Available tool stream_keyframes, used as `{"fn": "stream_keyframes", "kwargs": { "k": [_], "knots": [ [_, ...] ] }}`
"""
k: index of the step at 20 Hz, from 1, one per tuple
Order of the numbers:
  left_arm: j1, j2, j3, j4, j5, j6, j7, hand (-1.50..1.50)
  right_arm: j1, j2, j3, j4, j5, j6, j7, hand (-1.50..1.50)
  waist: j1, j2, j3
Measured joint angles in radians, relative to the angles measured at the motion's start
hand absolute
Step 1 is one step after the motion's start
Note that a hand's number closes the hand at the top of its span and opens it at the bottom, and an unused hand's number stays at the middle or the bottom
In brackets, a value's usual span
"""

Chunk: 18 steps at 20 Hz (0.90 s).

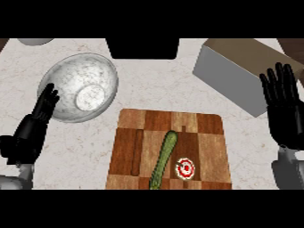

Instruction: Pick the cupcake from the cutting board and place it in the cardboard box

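Observation:
A small cupcake (186,168) with red and white swirled icing sits on the wooden cutting board (207,129), near its front right. A long green cucumber (164,158) lies beside it to the left, also on the board. The cardboard box (236,73) stands at the back right, seen from above with a grey side wall and a tan top. My right hand (287,107) is upright and open at the right edge, just in front of the box. At the left edge my left hand (32,127) is open, fingers up, beside the bowl.
A large speckled metal bowl (82,87) stands at the back left of the marble counter. A black object (143,48) sits at the back centre, and part of a grey round item (35,41) shows at the top left corner.

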Motion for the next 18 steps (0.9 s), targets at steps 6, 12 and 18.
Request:
{"fn": "stream_keyframes", "kwargs": {
  "k": [6, 12, 18],
  "knots": [
    [0.023, 0.002, 0.081, -0.006, 0.104, -0.045, 0.059, 0.00, 0.171, 0.001, 0.098, -0.210, 0.160, -0.164, 0.139, -1.50, -0.007, -0.009, 0.013],
    [0.062, 0.015, 0.132, -0.014, 0.198, -0.081, 0.126, 0.00, 0.346, 0.026, 0.100, -0.357, 0.440, -0.431, 0.029, -1.50, -0.038, -0.018, 0.014],
    [0.065, 0.027, 0.154, -0.046, 0.242, -0.108, 0.172, 0.00, 0.575, 0.023, 0.306, -0.594, 0.754, -0.513, 0.041, -1.50, -0.024, -0.012, 0.015]
  ]
}}
